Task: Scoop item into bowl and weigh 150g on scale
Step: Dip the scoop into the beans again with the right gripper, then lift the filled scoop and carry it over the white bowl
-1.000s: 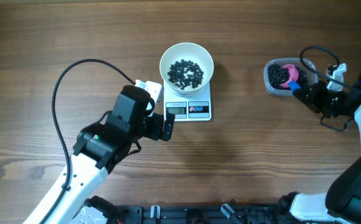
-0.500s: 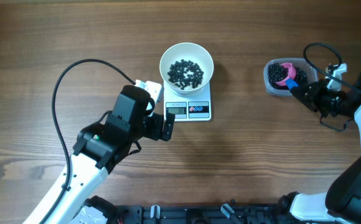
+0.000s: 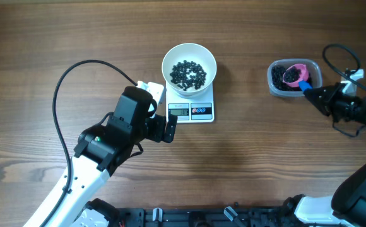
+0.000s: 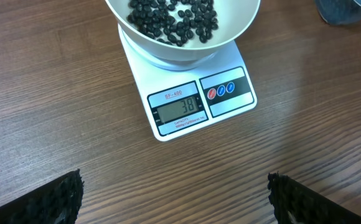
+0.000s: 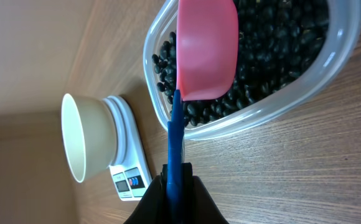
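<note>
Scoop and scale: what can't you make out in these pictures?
- Scoop: the right wrist view shows only its pink outside, though overhead it can be seen to hold black beans.
- Scale: its display is too small to read overhead.
- Scale top: covered by the bowl in every view.
- Left fingers: the left wrist view's bottom edge cuts off all but the tips.

The right gripper (image 3: 312, 93) has drawn back toward the right edge of the table (image 3: 265, 157), and the right arm has shifted the same way. It has carried the scoop (image 3: 295, 74) with it, clamped by the blue handle. The scoop's pink cup now sits nearer the right end of the tub (image 3: 274, 86), with the handle slanting out toward the table's right edge. The black cable (image 3: 342, 49) loop above the arm has swung rightward too.
</note>
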`<action>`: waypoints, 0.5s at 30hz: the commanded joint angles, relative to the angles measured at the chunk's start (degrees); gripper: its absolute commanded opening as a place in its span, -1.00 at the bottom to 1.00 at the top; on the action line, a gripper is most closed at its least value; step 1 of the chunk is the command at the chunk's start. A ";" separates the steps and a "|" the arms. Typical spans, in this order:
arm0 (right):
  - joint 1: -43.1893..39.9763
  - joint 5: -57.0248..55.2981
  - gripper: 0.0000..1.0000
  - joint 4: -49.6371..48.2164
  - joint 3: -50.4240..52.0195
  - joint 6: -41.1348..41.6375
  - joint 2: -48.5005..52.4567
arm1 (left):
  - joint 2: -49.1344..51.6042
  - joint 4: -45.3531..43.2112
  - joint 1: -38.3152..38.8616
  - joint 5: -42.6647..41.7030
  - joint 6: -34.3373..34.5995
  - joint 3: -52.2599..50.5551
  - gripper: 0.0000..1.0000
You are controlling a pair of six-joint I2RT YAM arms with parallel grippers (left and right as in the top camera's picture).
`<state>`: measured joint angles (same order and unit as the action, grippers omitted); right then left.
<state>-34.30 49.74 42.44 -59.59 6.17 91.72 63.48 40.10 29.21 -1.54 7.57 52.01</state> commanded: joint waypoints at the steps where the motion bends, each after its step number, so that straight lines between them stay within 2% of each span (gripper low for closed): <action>1: -1.46 6.69 -0.92 0.83 0.09 -2.36 0.70 | 0.07 -0.02 0.31 0.35 -1.14 0.17 1.00; 8: -3.52 10.97 -0.92 2.36 0.09 -1.44 0.70 | 0.07 -0.02 0.31 0.35 -1.14 0.17 1.00; 15: -5.14 19.78 -0.92 3.50 0.09 -1.73 0.70 | 0.07 -0.02 0.31 0.35 -1.14 0.17 1.00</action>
<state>-38.81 61.41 45.78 -59.57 5.34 91.72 63.48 40.10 29.21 -1.56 7.57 52.01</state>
